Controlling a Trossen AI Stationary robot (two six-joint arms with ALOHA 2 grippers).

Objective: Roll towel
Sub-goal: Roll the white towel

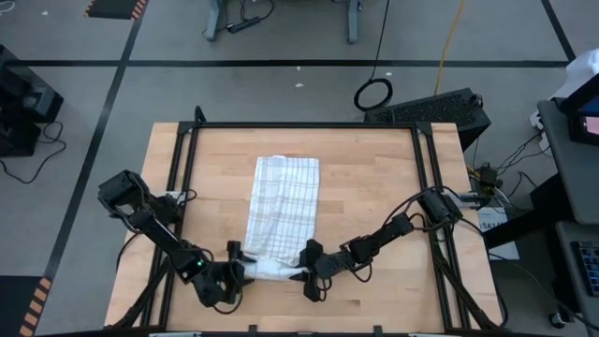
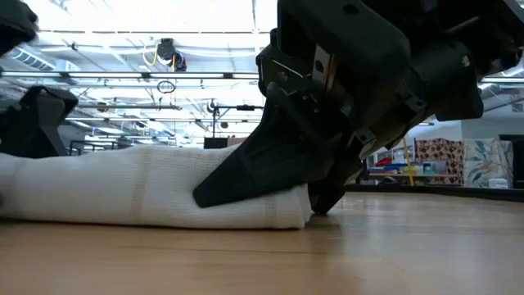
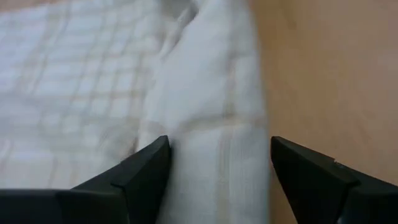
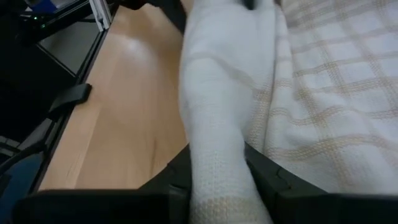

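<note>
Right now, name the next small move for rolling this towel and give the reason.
Probably turn both wrists together to roll the started end forward onto the flat part. The towel has a short roll at its near edge; the right gripper pinches one end, the left gripper straddles the other with its fingers apart, so it may need to close first.

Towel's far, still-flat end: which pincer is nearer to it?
Neither clearly; both sit at the rolled near end. The left pincer straddles the left end of the towel, fingers apart; the right pincer is shut on its right end.
</note>
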